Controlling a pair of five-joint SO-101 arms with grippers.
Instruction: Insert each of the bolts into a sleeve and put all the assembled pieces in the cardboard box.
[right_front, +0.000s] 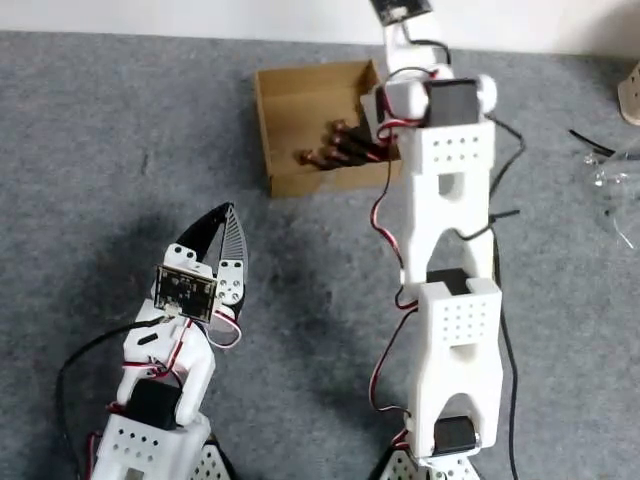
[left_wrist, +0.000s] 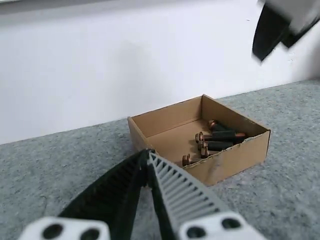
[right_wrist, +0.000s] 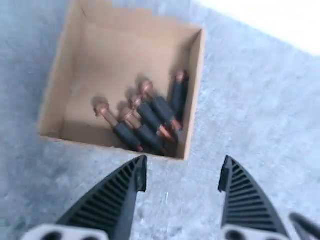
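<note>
The cardboard box (right_front: 290, 100) stands open at the back of the grey carpet. Several copper bolts in black sleeves (right_front: 335, 148) lie together against its right wall, and they are seen again in the right wrist view (right_wrist: 145, 117) and the left wrist view (left_wrist: 217, 139). My right gripper (right_wrist: 185, 167) hangs open and holds nothing, high above the box's right wall. The right arm (right_front: 450, 180) stretches up the table to the box's right side. My left gripper (right_front: 226, 222) is shut and empty, low on the left, well short of the box (left_wrist: 235, 150).
At the right edge lie a clear plastic item (right_front: 612, 175) with black cables, and a pale object (right_front: 630, 92). A white wall (left_wrist: 125, 60) rises behind the box. Bare carpet (right_front: 120, 150) spreads left of the box.
</note>
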